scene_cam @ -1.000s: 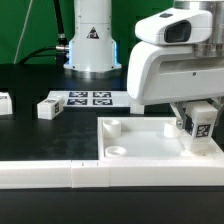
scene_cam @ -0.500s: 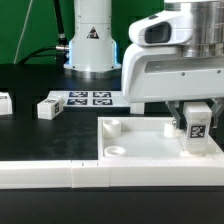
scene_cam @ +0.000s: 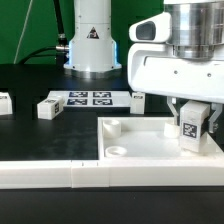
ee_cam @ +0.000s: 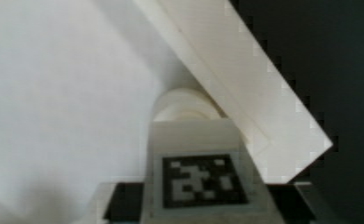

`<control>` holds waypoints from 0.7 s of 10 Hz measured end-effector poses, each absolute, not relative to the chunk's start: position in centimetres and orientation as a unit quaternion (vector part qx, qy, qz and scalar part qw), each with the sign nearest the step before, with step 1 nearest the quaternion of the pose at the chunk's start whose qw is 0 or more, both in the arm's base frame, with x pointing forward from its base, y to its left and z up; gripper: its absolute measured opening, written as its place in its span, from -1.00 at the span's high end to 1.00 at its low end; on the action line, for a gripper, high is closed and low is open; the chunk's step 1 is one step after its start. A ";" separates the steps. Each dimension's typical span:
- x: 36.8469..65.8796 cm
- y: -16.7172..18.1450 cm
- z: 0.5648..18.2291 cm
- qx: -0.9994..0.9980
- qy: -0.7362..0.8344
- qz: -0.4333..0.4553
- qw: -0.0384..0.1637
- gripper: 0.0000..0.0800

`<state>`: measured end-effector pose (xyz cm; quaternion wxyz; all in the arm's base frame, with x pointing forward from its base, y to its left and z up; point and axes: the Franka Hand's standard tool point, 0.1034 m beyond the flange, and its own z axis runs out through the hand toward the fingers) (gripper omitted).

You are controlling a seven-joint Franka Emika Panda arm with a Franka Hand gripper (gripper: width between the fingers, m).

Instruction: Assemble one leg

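Note:
My gripper (scene_cam: 194, 128) is shut on a leg (scene_cam: 193, 127), a chunky white block with a black-and-white tag, and holds it upright over the near right corner of the large white panel (scene_cam: 140, 140). In the wrist view the leg (ee_cam: 200, 160) fills the lower middle, its tag facing the camera, dark fingers (ee_cam: 126, 202) on either side. Just beyond its tip is a round corner socket (ee_cam: 191, 104) of the panel (ee_cam: 72, 90). Whether the leg touches the socket I cannot tell. Two more round sockets (scene_cam: 113, 127) show at the panel's left side in the exterior view.
Another leg (scene_cam: 48, 106) lies on the black table at the exterior view's left, a further one (scene_cam: 4, 101) at the left edge, and one (scene_cam: 136, 98) behind my gripper. The marker board (scene_cam: 91, 98) lies before the robot base. A white rail (scene_cam: 60, 174) runs along the front.
The gripper with the leg has turned in place over the panel's near right corner. Nothing else has moved.

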<state>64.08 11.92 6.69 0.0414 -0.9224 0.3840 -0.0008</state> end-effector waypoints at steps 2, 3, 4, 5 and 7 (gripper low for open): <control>64.0 11.9 6.7 -0.884 0.466 0.006 0.041 0.29; 64.0 12.0 6.6 -0.863 0.503 0.008 0.041 0.29; 63.8 12.1 6.6 -0.831 0.555 0.013 0.039 0.29; 63.7 12.5 6.6 -0.802 0.596 0.017 0.037 0.29; 63.6 12.9 6.5 -0.764 0.643 0.025 0.041 0.29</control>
